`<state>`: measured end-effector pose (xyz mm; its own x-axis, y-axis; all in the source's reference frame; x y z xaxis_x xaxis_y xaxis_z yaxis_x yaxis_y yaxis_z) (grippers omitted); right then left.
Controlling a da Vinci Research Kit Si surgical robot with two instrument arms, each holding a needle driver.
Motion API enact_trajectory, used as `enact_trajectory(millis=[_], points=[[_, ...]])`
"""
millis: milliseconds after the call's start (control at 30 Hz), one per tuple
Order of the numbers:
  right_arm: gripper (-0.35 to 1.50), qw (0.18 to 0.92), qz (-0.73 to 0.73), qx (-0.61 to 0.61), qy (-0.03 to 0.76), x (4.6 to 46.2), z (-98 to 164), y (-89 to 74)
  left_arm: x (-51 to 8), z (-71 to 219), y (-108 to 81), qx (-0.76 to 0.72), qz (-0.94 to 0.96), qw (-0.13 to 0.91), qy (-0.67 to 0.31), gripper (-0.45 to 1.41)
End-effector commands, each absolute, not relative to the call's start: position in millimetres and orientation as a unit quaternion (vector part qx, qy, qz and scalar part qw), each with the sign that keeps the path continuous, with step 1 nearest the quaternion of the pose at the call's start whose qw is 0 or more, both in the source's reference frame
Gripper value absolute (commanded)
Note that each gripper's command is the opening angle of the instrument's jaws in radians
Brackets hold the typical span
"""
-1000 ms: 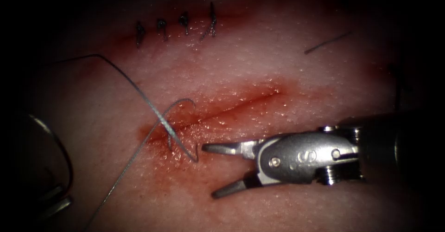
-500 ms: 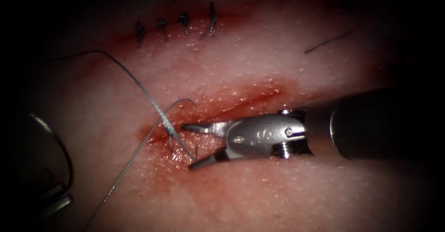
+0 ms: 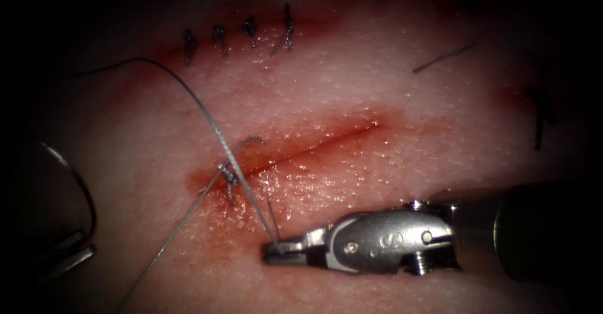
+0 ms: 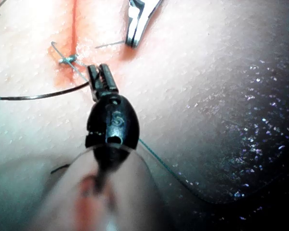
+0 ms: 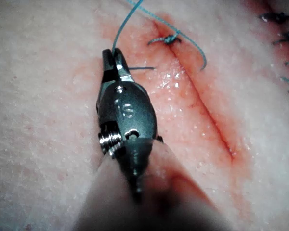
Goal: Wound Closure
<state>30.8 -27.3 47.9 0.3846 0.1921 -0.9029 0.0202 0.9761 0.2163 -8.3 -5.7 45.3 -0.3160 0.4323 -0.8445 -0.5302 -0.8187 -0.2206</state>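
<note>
The right gripper [image 3: 279,249], which a second ago stood spread and empty just off the cut [image 3: 326,139], is now pressed together on the thread [image 3: 207,116]. It has drawn back from the cut's left end toward the near side. The strand now runs slack from the far left over the small knot [image 3: 227,174] at that left end of the cut down into the jaws. The loose loop that arched over the cut is no smaller and its top sits a little higher. To my eye this means the loose thread is being drawn aside from the cut's left end, while the rest of the cut is open and unstitched.

The left gripper [image 3: 66,262] sits well off to the left of the cut. It looks closed on the needle [image 3: 85,191] near one end. The needle's curve stands free above the surface, not in the tissue.
</note>
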Motion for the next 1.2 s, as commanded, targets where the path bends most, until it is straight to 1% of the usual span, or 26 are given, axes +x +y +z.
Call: enact_trajectory(millis=[33, 233, 467, 500, 533, 567, 600, 633, 667, 700, 967, 1067, 1200], points=[[-0.35, 0.826, 0.046, 0.096, 0.553, 31.9, 47, -29.1, -8.7, 46, -6.3, -0.502, 0.81, 0.298, 0.051, -0.45], [-0.35, 0.825, 0.037, 0.104, 0.554, 33.3, 42, -31.8, -7.8, 49, -6.1, -0.496, 0.814, 0.296, 0.064, -0.45], [-0.35, 0.822, 0.025, 0.115, 0.557, 36.1, 39, -33.8, -7.6, 49, -6.2, -0.489, 0.817, 0.297, 0.071, -0.45], [-0.15, 0.822, 0.027, 0.114, 0.557, 36.3, 39, -33.6, -7.6, 49, -6.2, -0.488, 0.818, 0.297, 0.071, -0.45], [0.36, 0.823, 0.03, 0.114, 0.556, 36.5, 39, -33.2, -7.5, 49, -6.2, -0.488, 0.818, 0.298, 0.071, -0.45], [0.94, 0.827, 0.033, 0.106, 0.551, 36.6, 40, -32.7, -7.4, 50, -6.1, -0.487, 0.818, 0.298, 0.072, -0.45], [1.14, 0.831, 0.043, 0.091, 0.547, 36.6, 40, -32.0, -7.3, 50, -6.1, -0.487, 0.818, 0.298, 0.072, -0.45], [1.26, 0.833, 0.048, 0.08, 0.545, 36.4, 40, -31.3, -7.2, 50, -6.0, -0.487, 0.817, 0.3, 0.07, -0.45], [1.33, 0.835, 0.052, 0.071, 0.544, 36.2, 40, -30.5, -7.0, 50, -6.0, -0.487, 0.818, 0.297, 0.072, -0.45], [1.36, 0.835, 0.054, 0.062, 0.544, 35.7, 40, -29.6, -6.8, 50, -5.9, -0.486, 0.82, 0.295, 0.074, -0.45], [1.35, 0.839, 0.062, 0.035, 0.54, 31.9, 44, -24.0, -6.3, 51, -5.9, -0.481, 0.823, 0.293, 0.078, -0.45], [1.35, 0.842, 0.065, 0.027, 0.534, 31.5, 46, -23.0, -6.5, 51, -6.0, -0.479, 0.824, 0.292, 0.079, -0.45], [1.35, 0.844, 0.061, 0.016, 0.532, 32.1, 49, -22.7, -6.7, 51, -6.1, -0.478, 0.824, 0.293, 0.08, -0.45]])
